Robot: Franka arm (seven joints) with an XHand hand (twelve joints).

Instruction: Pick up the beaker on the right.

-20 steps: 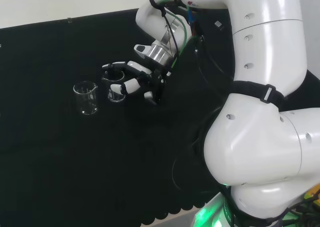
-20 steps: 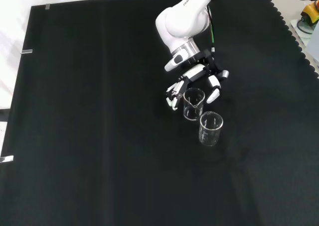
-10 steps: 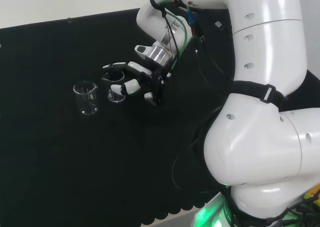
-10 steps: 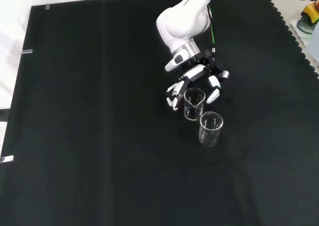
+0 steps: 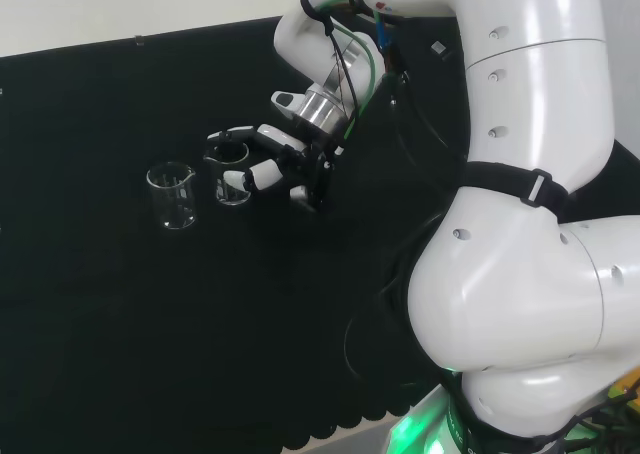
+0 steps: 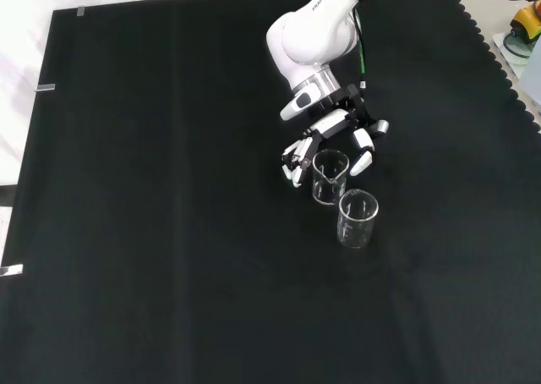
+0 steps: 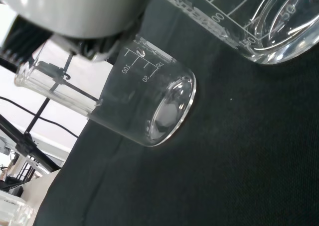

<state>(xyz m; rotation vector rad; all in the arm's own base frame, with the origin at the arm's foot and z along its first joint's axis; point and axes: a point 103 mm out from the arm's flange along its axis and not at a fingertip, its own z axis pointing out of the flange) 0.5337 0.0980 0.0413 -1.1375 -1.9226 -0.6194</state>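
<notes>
Clear glass, both of them: two beakers stand upright on the black cloth (image 6: 152,232), and no other ware is visible on it. Going left to right in the head view, the first beaker (image 5: 173,196) stands free, with a pouring lip and faint printed graduation marks; open cloth lies all around it toward the view's left and near edges. Just to its right is the second beaker (image 5: 232,177), the one on the right in this view, shorter-looking there because the hand (image 5: 268,162) partly covers it. In the front view this beaker (image 6: 329,177) sits higher, close under the hand (image 6: 334,139), while the free beaker (image 6: 357,218) stands just below and right of it, near but apart.

The hand's fingers (image 6: 293,160) are curved down one side of the task's beaker and the thumb (image 6: 363,156) down the other, bracketing it. Whether they touch the glass cannot be told. The beaker's base rests on the cloth.

The wrist view shows both vessels close: one beaker (image 7: 144,101) with white scale markings and a thick round base, and the rim-to-base wall of another (image 7: 259,22) at the frame's edge.

Wide bare cloth stretches left of the hand in the front view; the scalloped cloth edge (image 6: 499,54) runs down the right.
</notes>
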